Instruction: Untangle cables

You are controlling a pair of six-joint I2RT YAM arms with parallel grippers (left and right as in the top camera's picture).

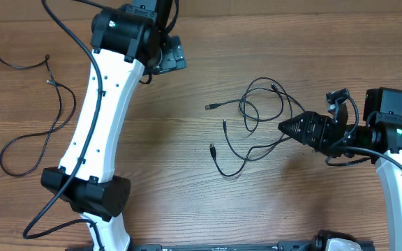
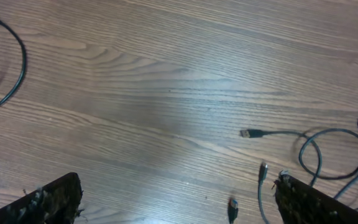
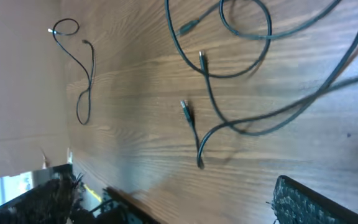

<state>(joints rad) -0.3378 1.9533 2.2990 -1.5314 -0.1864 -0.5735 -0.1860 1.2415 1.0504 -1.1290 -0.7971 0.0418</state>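
Right gripper (image 3: 179, 186), its rough black fingers (image 3: 306, 202) spread wide and pinching nothing, sits at centre right of the overhead frame, its pointed tip just beside the thin black flexible cables (image 1: 257, 118), which lie in loose overlapping loops with small plug tips on the brown wood-grain table (image 1: 187, 160). Left gripper (image 2: 178, 183), likewise spread and empty, hovers at the upper middle on a curved white smooth arm (image 1: 100, 118). Farther off, near the left edge, a separate slack black strand (image 1: 66, 120) snakes in a long S-curve.
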